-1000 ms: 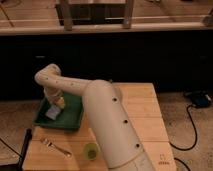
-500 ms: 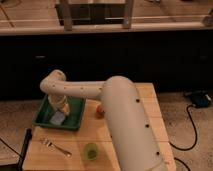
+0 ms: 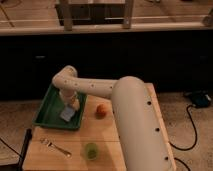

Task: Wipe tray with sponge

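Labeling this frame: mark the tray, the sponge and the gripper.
tray point(image 3: 46, 111), camera view, bare floor left of the arm.
sponge point(image 3: 67, 114), camera view, its pale face.
gripper point(image 3: 72, 104), camera view, over the tray, just above the sponge.

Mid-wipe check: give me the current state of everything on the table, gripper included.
Tray: flat at the table's left edge.
Sponge: inside the tray, under the gripper.
Gripper: lowered over the tray, at the sponge.
Orange fruit: on the table, right of the tray.
Green cup: upright, near the front edge.
Fork: lying flat, front left.
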Robot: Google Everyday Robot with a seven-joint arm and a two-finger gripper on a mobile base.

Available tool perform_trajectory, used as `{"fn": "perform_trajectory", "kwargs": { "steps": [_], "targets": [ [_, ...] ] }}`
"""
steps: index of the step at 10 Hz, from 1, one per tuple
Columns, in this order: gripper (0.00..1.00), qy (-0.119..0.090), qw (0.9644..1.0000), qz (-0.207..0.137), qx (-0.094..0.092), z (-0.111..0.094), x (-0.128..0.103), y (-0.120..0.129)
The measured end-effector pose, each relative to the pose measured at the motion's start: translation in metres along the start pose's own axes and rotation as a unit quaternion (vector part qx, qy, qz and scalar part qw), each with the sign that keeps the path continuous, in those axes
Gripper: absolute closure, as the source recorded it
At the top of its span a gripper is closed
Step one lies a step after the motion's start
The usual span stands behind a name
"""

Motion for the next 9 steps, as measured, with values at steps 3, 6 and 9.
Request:
{"fn": "perform_trajectory", "kwargs": {
  "steps": [3,6,9],
  "targets": [
    [0.99,-0.009,0.9999,-0.007,0.001,0.005,0.0,-0.033],
    [0.99,-0.01,0.9999,-0.006,-0.002,0.006,0.004,-0.032],
    [0.99,-0.01,0.9999,-0.008,-0.002,0.006,0.002,-0.033]
  ]
}}
